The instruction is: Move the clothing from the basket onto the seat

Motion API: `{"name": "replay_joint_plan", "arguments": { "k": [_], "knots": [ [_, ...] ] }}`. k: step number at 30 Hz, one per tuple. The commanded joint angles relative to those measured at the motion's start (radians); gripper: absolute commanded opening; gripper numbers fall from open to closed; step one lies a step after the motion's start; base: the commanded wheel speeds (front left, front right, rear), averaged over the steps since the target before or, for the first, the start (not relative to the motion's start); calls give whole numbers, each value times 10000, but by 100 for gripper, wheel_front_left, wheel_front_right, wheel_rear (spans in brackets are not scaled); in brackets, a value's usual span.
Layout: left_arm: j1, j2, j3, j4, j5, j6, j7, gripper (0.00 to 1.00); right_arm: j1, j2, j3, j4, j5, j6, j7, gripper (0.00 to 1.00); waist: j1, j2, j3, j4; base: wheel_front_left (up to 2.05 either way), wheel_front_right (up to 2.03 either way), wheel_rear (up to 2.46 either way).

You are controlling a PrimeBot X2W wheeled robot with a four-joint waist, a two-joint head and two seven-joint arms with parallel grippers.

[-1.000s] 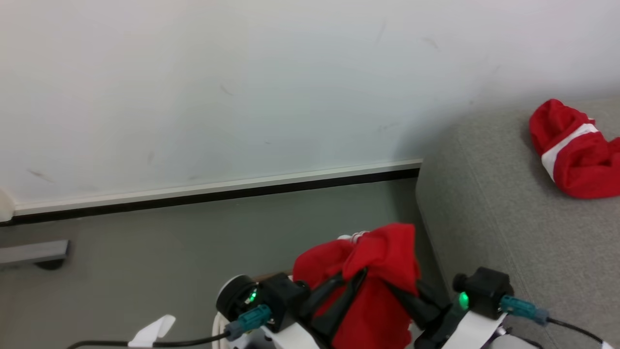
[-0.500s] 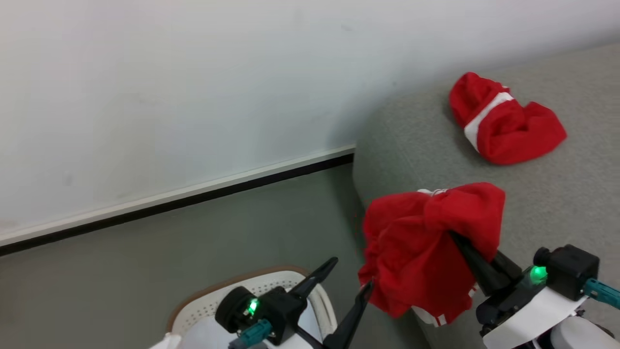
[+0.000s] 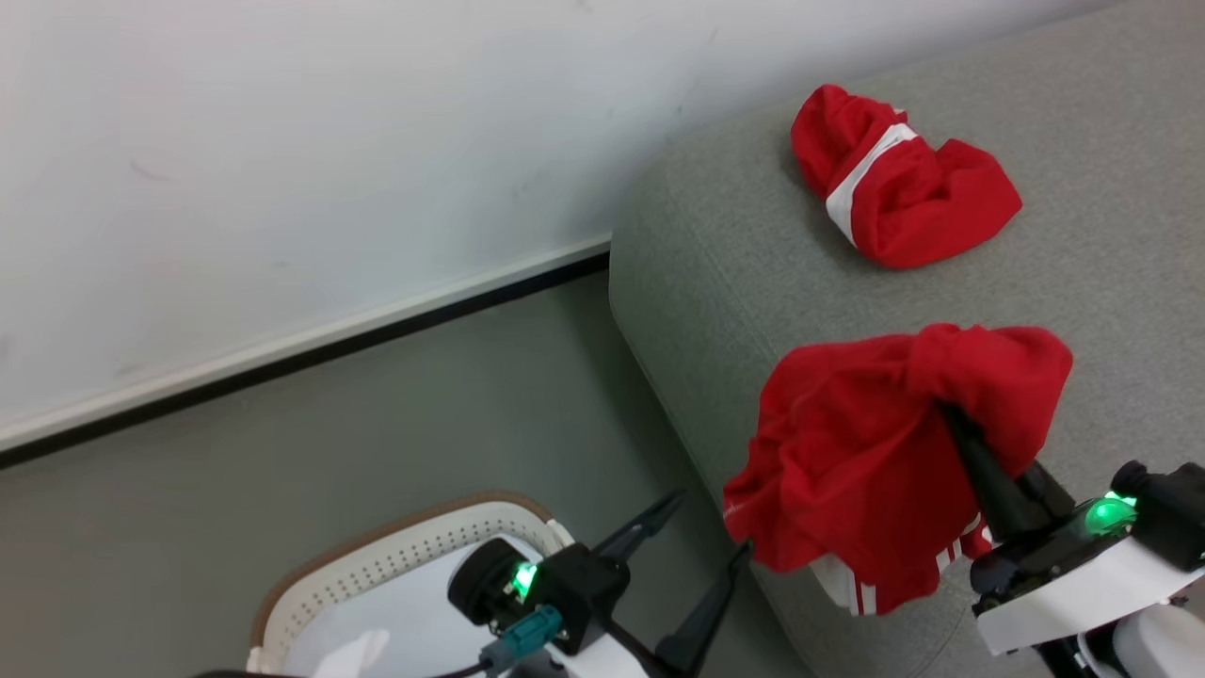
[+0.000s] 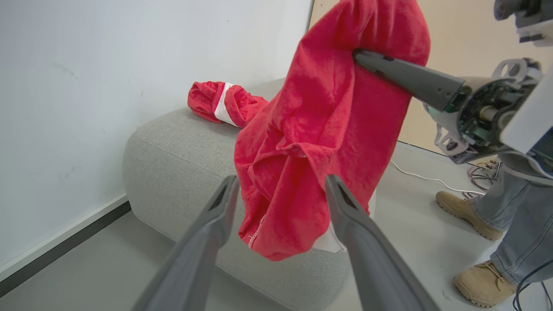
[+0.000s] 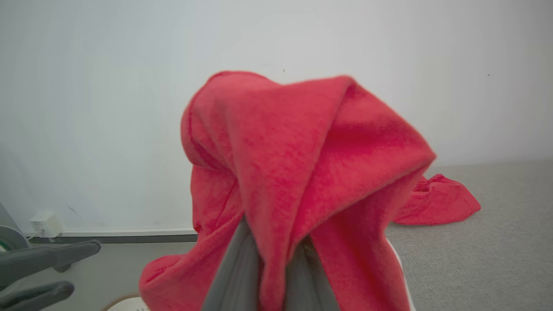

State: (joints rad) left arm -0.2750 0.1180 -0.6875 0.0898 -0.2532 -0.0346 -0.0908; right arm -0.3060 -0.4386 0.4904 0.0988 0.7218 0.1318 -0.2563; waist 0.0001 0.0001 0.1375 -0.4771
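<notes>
Nearest, the basket [image 3: 377, 557] sits on the floor [image 3: 424, 395] beneath the left hand [image 3: 712, 521], its fingers spread apart, grasping nothing; just beyond, the right hand [image 3: 955, 419] is clenched on a red garment [image 3: 847, 452] hanging at the seat's [image 3: 715, 282] near edge; farther back, a second red garment [image 3: 904, 198] lies on the seat, near the wall [image 3: 329, 141].

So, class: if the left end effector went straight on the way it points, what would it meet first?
Probably the hanging red garment, just beyond the left end effector; the seat lies behind it.

Left gripper [image 3: 713, 521] low, jaws wide apart; right gripper [image 3: 955, 424] beside it, jaws pinched together.
</notes>
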Motion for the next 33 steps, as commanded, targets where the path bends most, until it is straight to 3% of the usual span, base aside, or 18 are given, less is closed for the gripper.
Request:
{"name": "replay_joint_plan", "arguments": {
  "k": [1,6,11,18,24,29,33],
  "knots": [
    [-182,101,35,1,134,-1,-25,100,-127,44,-173,82,-74,-22,-42,0,-1,-1,290,128,0,0,0],
    [-909,210,163,-140,440,72,97,100,-1045,613,-1438,743,-365,-22,-86,0,-1,-1,1383,561,0,0,0],
    [-1978,327,334,-345,735,21,282,100,-2943,910,-2902,1608,-849,-22,-103,0,-1,-1,2779,1162,0,0,0],
    [-3138,399,692,-467,1000,148,208,100,-6593,185,-5206,3479,-1475,-22,322,0,-1,-1,4336,2121,0,0,0],
    [-3322,388,818,-410,991,272,-21,100,-9316,-912,-6998,5407,-2856,-23,746,0,-1,-1,5116,2914,0,0,0],
    [-3063,338,837,-401,876,474,-161,100,-10109,-1414,-8051,7146,-3862,-23,875,0,-1,-1,5455,3409,0,0,0],
    [-2863,406,918,-444,768,661,-203,100,-9723,-1211,-8828,8676,-4450,-23,695,0,-1,-1,5644,3544,0,0,0]
  ]
}}
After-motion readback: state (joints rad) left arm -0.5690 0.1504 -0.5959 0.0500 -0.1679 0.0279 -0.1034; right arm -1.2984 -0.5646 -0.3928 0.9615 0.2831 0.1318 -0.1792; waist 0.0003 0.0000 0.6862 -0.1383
